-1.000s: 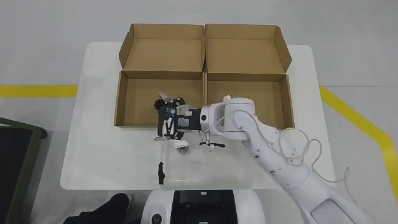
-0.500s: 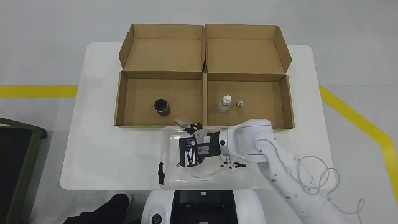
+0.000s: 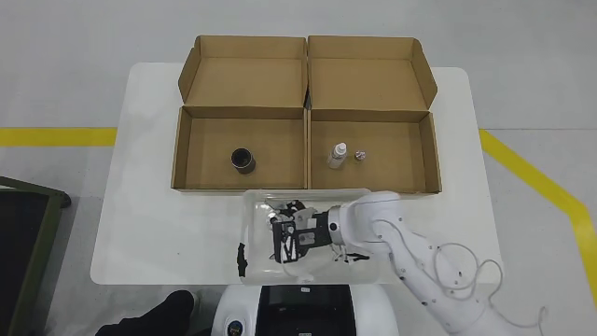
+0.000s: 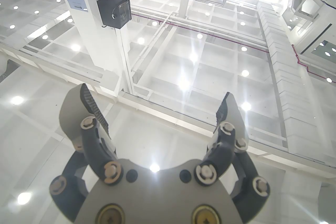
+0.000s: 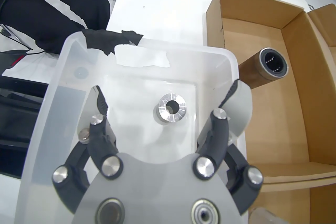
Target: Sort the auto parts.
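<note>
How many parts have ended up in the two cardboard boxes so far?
3. A dark cylindrical bearing lies in one box; a small white part and a tiny silvery piece lie side by side in the other box. Neither box is covered, so none seems hidden.

Ahead of the right gripper (image 5: 166, 91), with matt black ribbed pads, a satin-bright silver metal ring (image 5: 172, 107) lies in a smooth, frosted translucent plastic tub (image 5: 50, 114) patched with torn matt black tape (image 5: 110, 38). Beside it, a matt brown cardboard box (image 5: 278, 125) holds a dull dark cylinder (image 5: 262, 71) with polished steel rim.
</note>
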You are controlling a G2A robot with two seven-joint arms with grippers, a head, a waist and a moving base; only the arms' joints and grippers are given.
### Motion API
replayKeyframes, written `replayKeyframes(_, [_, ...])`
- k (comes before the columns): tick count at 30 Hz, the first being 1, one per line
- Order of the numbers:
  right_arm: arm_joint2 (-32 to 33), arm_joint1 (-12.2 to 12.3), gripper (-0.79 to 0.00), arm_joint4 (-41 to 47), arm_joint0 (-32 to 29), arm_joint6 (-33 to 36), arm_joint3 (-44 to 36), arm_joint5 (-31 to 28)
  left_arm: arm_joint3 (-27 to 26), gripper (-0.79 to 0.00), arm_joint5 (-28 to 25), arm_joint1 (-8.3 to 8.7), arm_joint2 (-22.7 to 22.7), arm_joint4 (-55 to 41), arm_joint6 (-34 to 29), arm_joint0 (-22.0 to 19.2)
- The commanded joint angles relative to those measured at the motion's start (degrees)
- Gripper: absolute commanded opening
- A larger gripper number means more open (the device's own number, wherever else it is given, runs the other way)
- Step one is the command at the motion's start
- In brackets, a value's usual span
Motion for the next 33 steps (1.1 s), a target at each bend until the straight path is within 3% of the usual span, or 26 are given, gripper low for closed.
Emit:
replayKeyframes(1, [-0.7,0.0,-0.252,-1.0,0.4,-1.3,1.4,0.5,0.0,0.0,0.0,0.0,0.0,0.0,0.0,0.0])
replayKeyframes(6, [-1.8,-0.1,-0.237,-2.9,1.6,-3.4,4.8,2.2,0.0,0.0,0.0,0.0,0.0,0.0,0.0,0.0])
replayKeyframes(11, [-2.9,-0.4,-0.28,-4.1,3.2,-5.6,8.6,3.8,0.0,0.0,0.0,0.0,0.0,0.0,0.0,0.0])
replayKeyframes(21, [-4.7,-0.8,-0.514,-4.5,4.9,-8.4,12.4,5.4,0.0,0.0,0.0,0.0,0.0,0.0,0.0,0.0])
replayKeyframes(22, [-4.7,-0.8,-0.57,-4.3,4.9,-8.6,12.4,5.4,0.0,0.0,0.0,0.0,0.0,0.0,0.0,0.0])
replayKeyframes(24, [-4.5,-0.7,-0.773,-4.2,4.8,-8.8,12.0,5.3,0.0,0.0,0.0,0.0,0.0,0.0,0.0,0.0])
replayKeyframes(33, [-1.9,0.4,-0.785,-1.1,3.0,-6.8,5.1,2.0,0.0,0.0,0.0,0.0,0.0,0.0,0.0,0.0])
